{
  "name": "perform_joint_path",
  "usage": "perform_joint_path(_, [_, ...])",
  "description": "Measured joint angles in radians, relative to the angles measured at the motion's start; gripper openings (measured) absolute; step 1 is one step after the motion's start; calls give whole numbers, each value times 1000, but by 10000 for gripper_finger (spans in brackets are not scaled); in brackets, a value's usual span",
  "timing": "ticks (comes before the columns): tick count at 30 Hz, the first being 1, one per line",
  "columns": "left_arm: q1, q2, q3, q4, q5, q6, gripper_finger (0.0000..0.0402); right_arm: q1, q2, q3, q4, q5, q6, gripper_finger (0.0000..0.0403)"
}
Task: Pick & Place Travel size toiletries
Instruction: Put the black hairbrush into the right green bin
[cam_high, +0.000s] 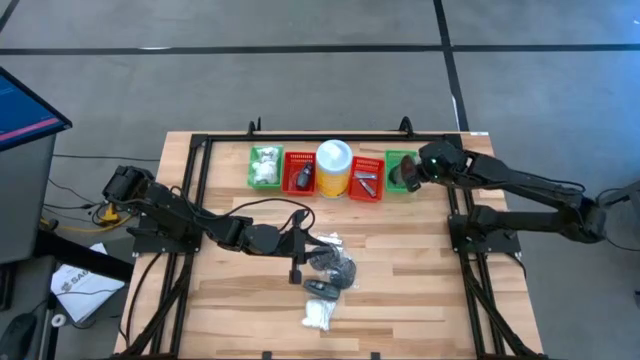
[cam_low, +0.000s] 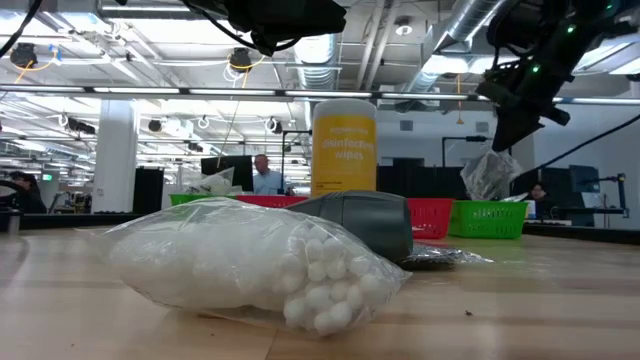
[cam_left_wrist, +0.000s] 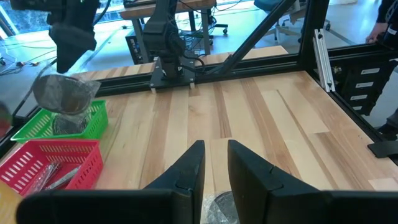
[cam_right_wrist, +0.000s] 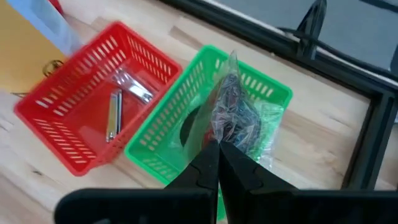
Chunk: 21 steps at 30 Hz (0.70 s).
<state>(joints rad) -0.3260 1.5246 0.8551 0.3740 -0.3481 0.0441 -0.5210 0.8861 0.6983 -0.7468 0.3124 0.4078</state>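
My right gripper pinches a clear-wrapped dark disc by its wrapper top, hanging it over the far green basket so it drops inside. My left gripper, fingers narrowly apart and empty, hovers mid-bench above the remaining toiletries.

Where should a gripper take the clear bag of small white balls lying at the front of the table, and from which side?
Best from straight above, I think, across the middle of the clear bag of white balls. It lies flat, touching the dark item at its far end, and its soft bulging body should squeeze between the fingers. The left gripper is nearest.
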Motion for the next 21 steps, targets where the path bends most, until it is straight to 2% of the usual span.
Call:
perform_joint_path(7, [0, 0, 0, 0, 0, 0, 60, -32, 97, 0, 23, -1, -53, 0])
perform_joint_path(21, [0, 0, 0, 0, 3, -1, 60, -91, 150, 0, 58, -52, -87, 2])
